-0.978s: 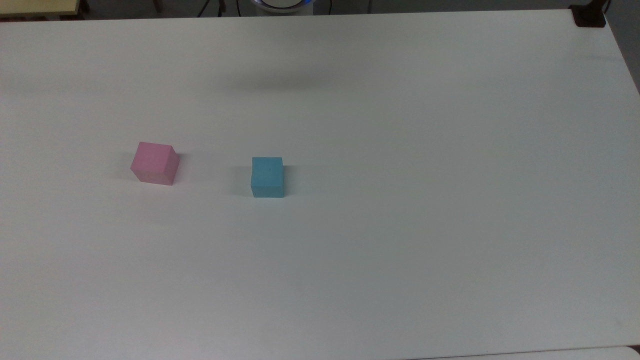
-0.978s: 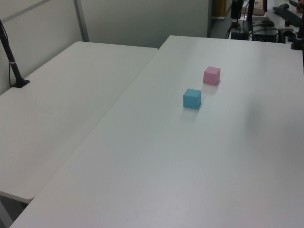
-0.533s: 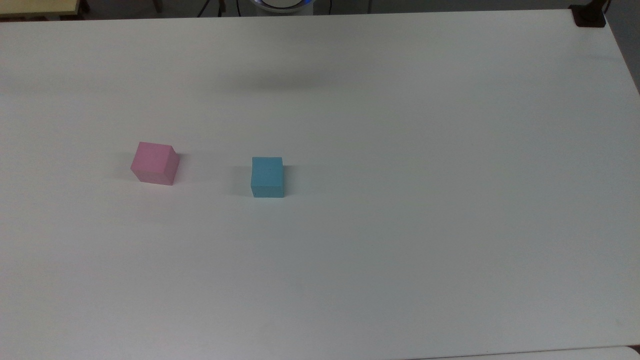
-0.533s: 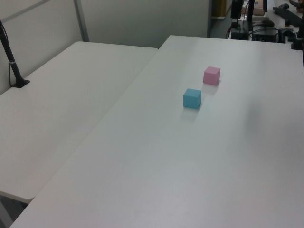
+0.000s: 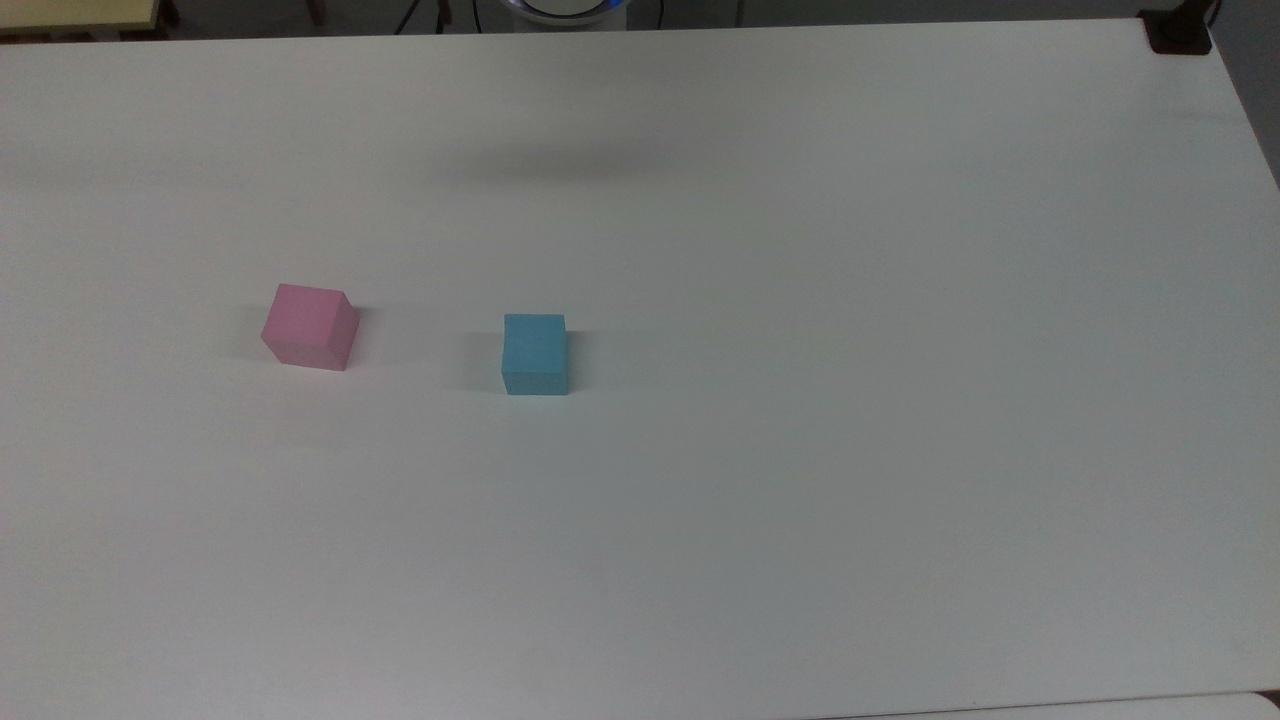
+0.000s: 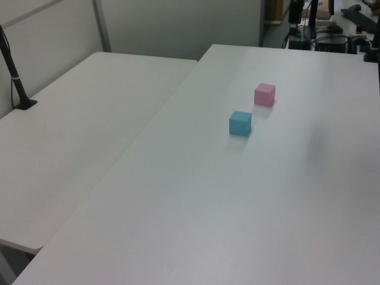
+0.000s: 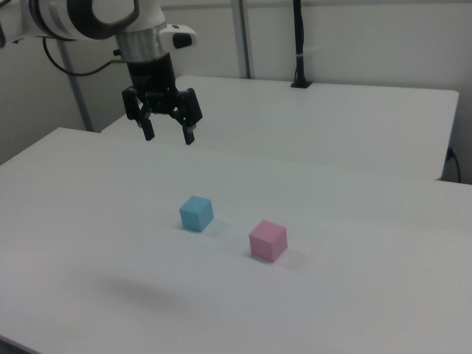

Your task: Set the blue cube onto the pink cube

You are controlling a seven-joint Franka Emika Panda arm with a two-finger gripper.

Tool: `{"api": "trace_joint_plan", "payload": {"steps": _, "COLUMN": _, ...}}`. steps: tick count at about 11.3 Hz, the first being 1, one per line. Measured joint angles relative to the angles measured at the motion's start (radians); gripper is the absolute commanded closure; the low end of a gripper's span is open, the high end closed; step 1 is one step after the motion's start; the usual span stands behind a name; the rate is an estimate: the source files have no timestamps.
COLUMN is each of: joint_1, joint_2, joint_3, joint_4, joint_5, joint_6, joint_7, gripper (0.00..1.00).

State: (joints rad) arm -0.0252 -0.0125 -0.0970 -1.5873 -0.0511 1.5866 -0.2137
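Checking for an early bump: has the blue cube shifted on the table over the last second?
No. In the top view the blue cube sits just as far from the pink cube, to the top view's right of it, as before.

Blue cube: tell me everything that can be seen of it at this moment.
The blue cube is a small, light sky-blue block with plain matte faces. It sits flat and upright on the white table, touching nothing else. The pink cube stands apart from it, on the top view's left. The open claw hangs above the table, clear of it.
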Motion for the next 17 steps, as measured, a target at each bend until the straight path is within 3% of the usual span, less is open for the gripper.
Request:
{"api": "trace_joint_plan", "payload": {"steps": 4, "joint_1": -0.006, "joint_2": 0.005, "joint_3": -0.001, "joint_4": -0.022, "joint_5": 0.0, "joint_6": 0.0, "joint_7": -0.198, "gripper": 0.0}}
{"api": "trace_joint_plan", "payload": {"steps": 7, "joint_1": -0.013, "joint_2": 0.051, "joint_3": 0.0, "joint_4": -0.044, "joint_5": 0.067, "joint_6": 0.06, "joint_7": -0.228, "gripper": 0.0}}
{"api": "trace_joint_plan", "payload": {"steps": 12, "joint_1": 0.0, "joint_2": 0.208, "joint_3": 0.049, "joint_4": -0.056, "joint_5": 0.098, "joint_6": 0.257, "joint_7": -0.045, "gripper": 0.0}}
{"api": "trace_joint_plan", "payload": {"steps": 17, "joint_1": 0.066, "joint_2": 0.348, "joint_3": 0.057, "joint_4": -0.058, "joint_5": 0.095, "joint_6": 0.417, "joint_7": 0.153, "gripper": 0.0}}
